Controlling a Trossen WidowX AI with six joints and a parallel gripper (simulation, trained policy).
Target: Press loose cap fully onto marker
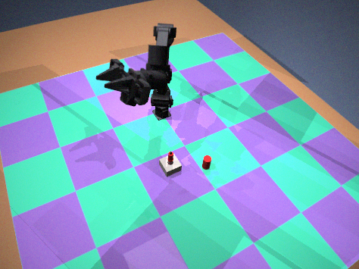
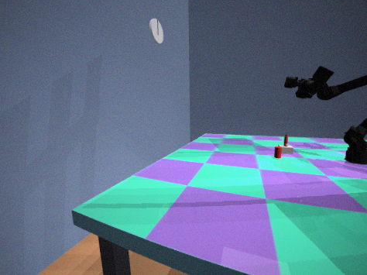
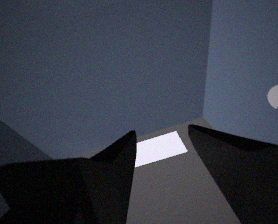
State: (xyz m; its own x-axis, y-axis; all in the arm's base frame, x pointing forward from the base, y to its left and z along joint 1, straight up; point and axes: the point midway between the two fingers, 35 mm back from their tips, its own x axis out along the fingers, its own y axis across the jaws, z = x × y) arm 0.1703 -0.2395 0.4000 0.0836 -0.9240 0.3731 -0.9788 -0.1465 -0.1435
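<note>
Black all over, the gripper (image 1: 104, 81) (image 2: 291, 82) (image 3: 161, 132) is held high above the table (image 1: 194, 148) (image 2: 228, 182), its fingers parted partway with nothing gripped between them; it is pointed off to the side rather than down, so that in the wrist view only walls, ceiling and a bright panel (image 3: 160, 149) are framed between the fingertips. The arm (image 1: 159, 58) (image 2: 350, 85) is folded back over its own base in the top view, well apart from the work (a posture suited to travel, it may be judged, rather than to grasping).

Farther out, the holder block (image 1: 171, 165) (image 2: 286, 149) is set flat on the checkered surface; by it the marker (image 1: 170, 157) (image 2: 286, 140) is kept upright, tip end bared, presumably so that a cap can be lowered straight onto it. The red cap (image 1: 206, 162) (image 2: 278, 152) is stood on the table beside the block, apart from it and untouched; by its upright stance a grip around its sides is probably made easier, though it could be tipped by a careless finger.

Capping is not yet begun; for the next move, the gripper is best turned downward, brought over the cap and opened wide enough to straddle it.
</note>
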